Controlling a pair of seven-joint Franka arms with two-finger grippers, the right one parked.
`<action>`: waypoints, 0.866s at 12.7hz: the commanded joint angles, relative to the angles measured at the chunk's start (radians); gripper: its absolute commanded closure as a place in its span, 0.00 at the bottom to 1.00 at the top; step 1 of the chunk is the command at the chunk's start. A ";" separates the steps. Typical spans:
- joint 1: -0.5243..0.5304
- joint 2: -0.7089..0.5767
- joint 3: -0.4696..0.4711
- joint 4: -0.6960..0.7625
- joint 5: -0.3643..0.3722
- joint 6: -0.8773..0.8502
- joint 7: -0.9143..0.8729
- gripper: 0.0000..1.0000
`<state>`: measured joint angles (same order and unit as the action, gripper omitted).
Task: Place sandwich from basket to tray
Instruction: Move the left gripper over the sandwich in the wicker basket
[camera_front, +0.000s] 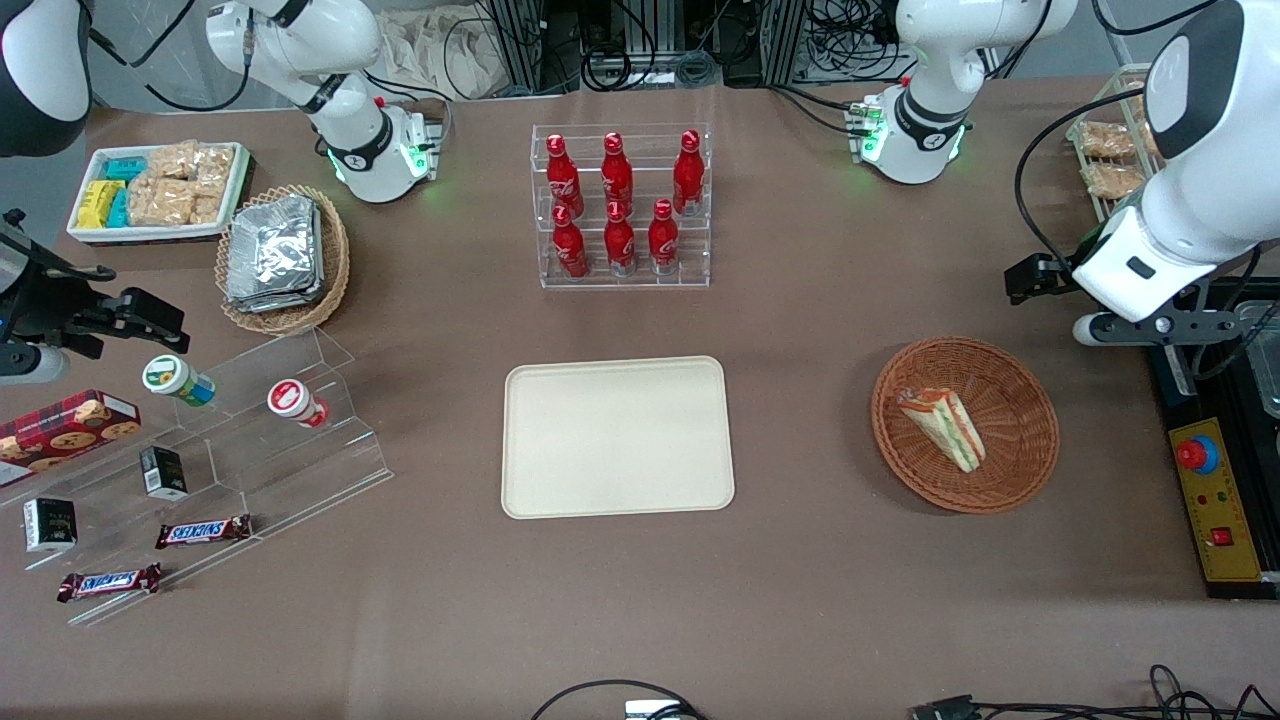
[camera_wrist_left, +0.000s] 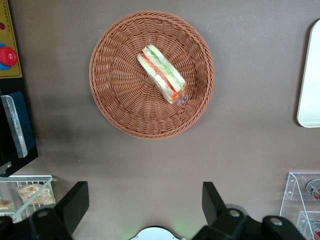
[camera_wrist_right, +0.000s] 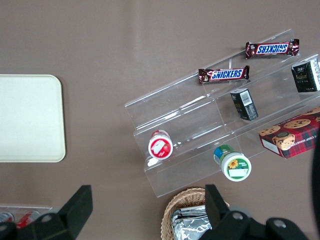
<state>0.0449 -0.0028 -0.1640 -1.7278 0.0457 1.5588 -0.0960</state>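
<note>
Overhead, gripper (camera_wrist_left: 140, 205) fingers (camera_wrist_left: 75, 202) spread wide off to one side of sandwich (camera_wrist_left: 162, 74) in basket (camera_wrist_left: 115, 100); front view perhaps hiding them.

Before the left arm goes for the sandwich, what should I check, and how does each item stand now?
1. Sandwich in the basket: ok, lying alone on the weave.
2. Nothing on top of the sandwich: ok, nothing covers it.
3. Gripper open: ok, fingers spread wide with nothing between them.
4. Gripper over the sandwich: not ok, it hangs high and off the basket, farther from the front camera than it.
5. Tray free to receive: ok, nothing on its surface.
6. Way from basket to tray: ok, only bare table between them.
</note>
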 joint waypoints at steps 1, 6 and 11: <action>-0.002 -0.013 0.006 -0.016 -0.010 0.017 0.010 0.00; 0.000 -0.009 0.006 -0.009 -0.007 0.009 0.012 0.00; 0.010 0.058 0.009 0.039 0.019 0.004 0.009 0.00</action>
<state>0.0502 0.0086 -0.1533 -1.7266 0.0489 1.5605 -0.0951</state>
